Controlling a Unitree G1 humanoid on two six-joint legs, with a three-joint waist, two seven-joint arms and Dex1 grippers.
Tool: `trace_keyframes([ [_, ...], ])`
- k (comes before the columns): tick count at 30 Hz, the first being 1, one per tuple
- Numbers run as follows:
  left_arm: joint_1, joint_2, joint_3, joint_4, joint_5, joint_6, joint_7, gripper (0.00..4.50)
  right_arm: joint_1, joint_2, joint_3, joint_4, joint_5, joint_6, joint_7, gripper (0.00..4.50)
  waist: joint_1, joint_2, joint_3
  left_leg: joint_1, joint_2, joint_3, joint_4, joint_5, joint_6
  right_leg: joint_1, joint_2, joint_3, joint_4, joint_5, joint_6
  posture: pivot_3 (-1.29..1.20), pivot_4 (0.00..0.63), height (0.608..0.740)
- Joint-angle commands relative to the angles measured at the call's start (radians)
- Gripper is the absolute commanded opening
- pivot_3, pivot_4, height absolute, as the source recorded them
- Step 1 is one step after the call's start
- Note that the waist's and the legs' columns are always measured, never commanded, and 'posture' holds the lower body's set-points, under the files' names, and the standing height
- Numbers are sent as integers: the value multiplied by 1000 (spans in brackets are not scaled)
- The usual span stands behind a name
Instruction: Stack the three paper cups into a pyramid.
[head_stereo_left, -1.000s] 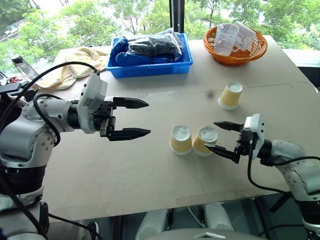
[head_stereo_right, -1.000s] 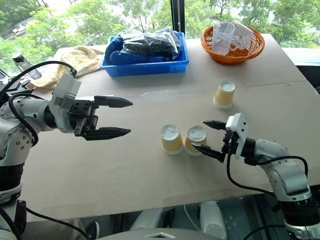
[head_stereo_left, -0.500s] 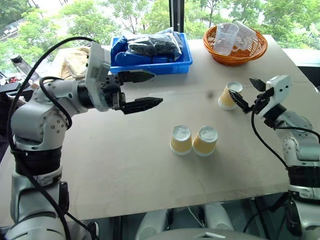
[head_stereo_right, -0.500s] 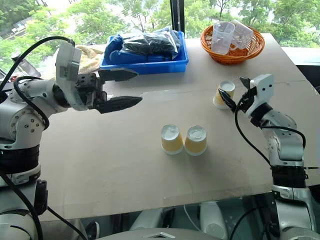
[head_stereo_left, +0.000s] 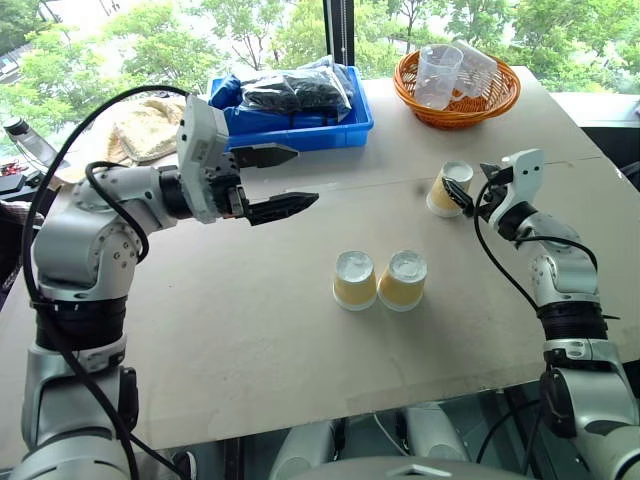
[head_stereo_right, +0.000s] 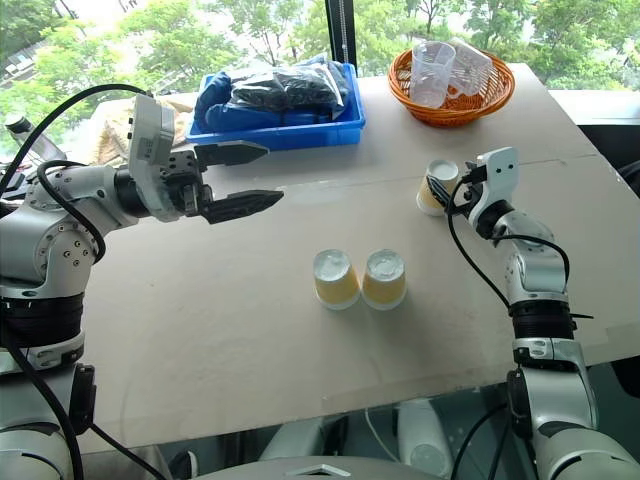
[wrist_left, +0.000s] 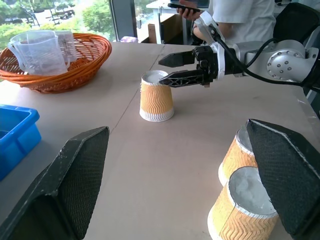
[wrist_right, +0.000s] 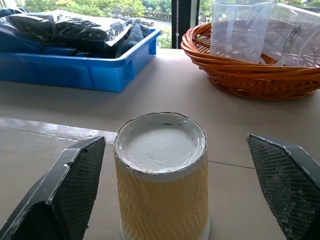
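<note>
1. At the far left corner of the tabletop (head_stereo_left: 200, 340): a crumpled tan cloth (head_stereo_left: 140, 125), with a dark bottle (head_stereo_left: 25, 140) just off the left edge.
2. Raised over the left part of the tabletop: left gripper (head_stereo_left: 283, 182), fingers spread wide, empty, pointing toward the right side, well apart from every cup.
3. Along the far edge, left of centre: a blue tray (head_stereo_left: 300, 125) loaded with dark bagged items (head_stereo_left: 290, 90), touching nothing of the task.
4. Near the middle of the tabletop: two paper cups side by side (head_stereo_left: 380, 282), upside down with white bases up, touching or nearly so, bare surface all round them.
5. At the far edge, right of centre: an orange wicker basket (head_stereo_left: 470, 100) holding clear plastic measuring cups (head_stereo_left: 437, 75), just beyond the lone cup.
6. Just in front of the basket: third paper cup (wrist_right: 161, 175), upside down, alone, well apart from the pair.
7. Right at that cup: right gripper (head_stereo_left: 478, 190), fingers wide apart, one on either side of the cup, not yet closed on it; no contact visible in the right wrist view.
8. Beyond the right edge, seen in the left wrist view: a person in a white top (wrist_left: 240, 17), holding a dark phone.
</note>
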Motion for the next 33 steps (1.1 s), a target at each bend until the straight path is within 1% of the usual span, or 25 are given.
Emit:
trace_keyframes([
  [1,7,11,46,-20,-6,-16,8,4500,-73,13,27,89,-64,-75,-28,4468,-1,0,0,0,0,0,0,0,0,0,0,0,0,0,0,0,150,740],
  [3,5,17,45,-18,-3,-16,4,4500,-100,17,24,135,-77,-86,-49,4468,-1,0,0,0,0,0,0,0,0,0,0,0,0,0,0,0,150,740],
  [6,0,20,43,-19,-4,-9,-4,4500,-130,32,26,192,-76,-105,-29,4468,-1,0,0,0,0,0,1,0,0,0,0,0,0,0,0,0,150,740],
  [15,-6,19,40,-15,-2,-14,-11,4500,-178,55,14,263,-60,-115,9,4468,-3,0,0,0,0,0,1,0,0,0,0,0,0,0,0,0,150,740],
  [16,-6,19,38,-14,0,-15,-15,4500,-178,55,14,263,-60,-118,9,3948,-3,0,0,0,0,0,1,0,0,0,0,0,0,0,0,0,150,740],
  [19,-6,15,32,-12,4,-19,-20,4500,-169,53,15,249,-61,-121,14,2796,-3,0,0,0,0,0,1,0,0,0,0,0,0,0,0,0,150,740],
  [20,-6,12,28,-11,6,-23,-22,4500,-163,51,17,240,-62,-121,16,2316,-3,0,0,0,0,0,1,0,0,0,0,0,0,0,0,0,150,740],
  [24,-14,-2,19,-12,-4,-24,-40,4500,-138,30,31,187,-82,-121,23,2267,-3,0,0,0,0,0,1,0,0,0,0,0,0,0,0,0,150,740],
  [27,-19,-3,14,-12,-8,-24,-60,4500,-114,10,41,86,-68,-106,66,2267,-1,0,0,-1,0,0,1,0,0,0,0,0,0,0,0,0,150,740],
  [28,-18,2,14,-11,-9,-23,-70,4500,-100,0,48,14,-42,-75,102,2267,-1,0,0,-1,0,0,1,0,0,0,0,0,0,0,0,0,150,740],
  [30,-8,14,19,-13,-15,-47,-124,4500,-71,-16,63,-169,56,30,194,2267,-3,0,0,-1,0,0,2,0,0,0,0,0,0,0,0,0,150,740],
  [33,14,35,38,-9,-52,-68,-230,4500,-24,-24,65,-428,288,207,307,2267,-9,0,0,-1,0,0,1,0,0,-1,0,0,0,0,0,0,150,740],
])
